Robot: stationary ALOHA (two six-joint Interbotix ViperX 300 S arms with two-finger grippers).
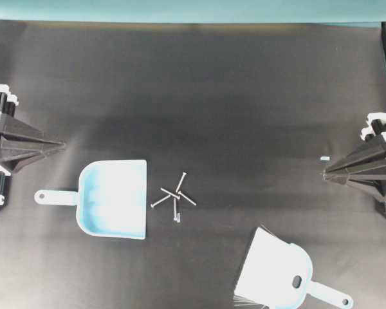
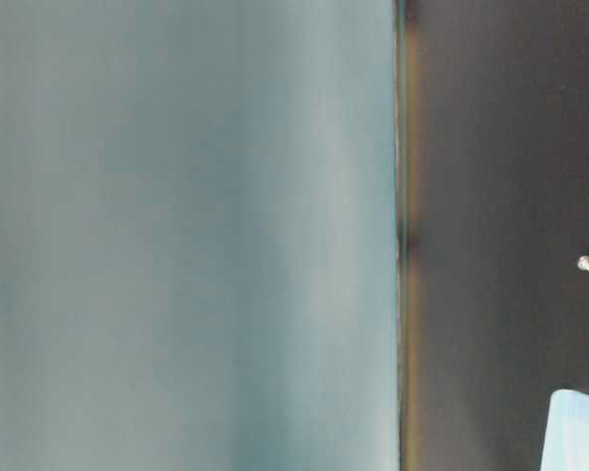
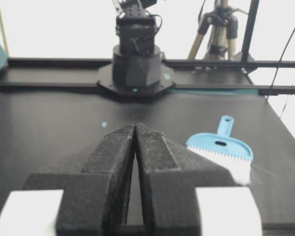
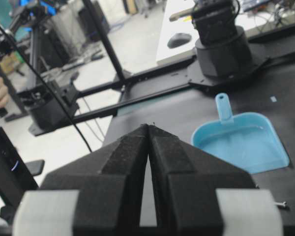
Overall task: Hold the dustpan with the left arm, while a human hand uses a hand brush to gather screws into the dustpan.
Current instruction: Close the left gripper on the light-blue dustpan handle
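Both grippers sit pressed closed and hold nothing: the left arm's black gripper [image 1: 59, 145] points inward from the left edge of the overhead view, and the right arm's black gripper [image 1: 327, 174] points inward from the right edge, each with its foam-padded jaws meeting at the tips. They hang over the black matte tabletop [image 1: 199, 90], well apart from everything lying on it. Next in size, the light blue plastic hand brush [image 1: 276, 273] with its wide fan of white bristles lies flat near the front right, its short handle pointing to the lower right. The light blue plastic scoop-shaped dustpan [image 1: 112, 198] lies flat left of centre, just below the left gripper's tip but apart from it, its flat handle with a hole pointing left and its straight open edge facing right. Just beyond that edge, five thin silver-grey metal screws [image 1: 175, 196] lie in a loose crossed cluster. A tiny pale blue scrap [image 1: 324, 158] rests near the right gripper.
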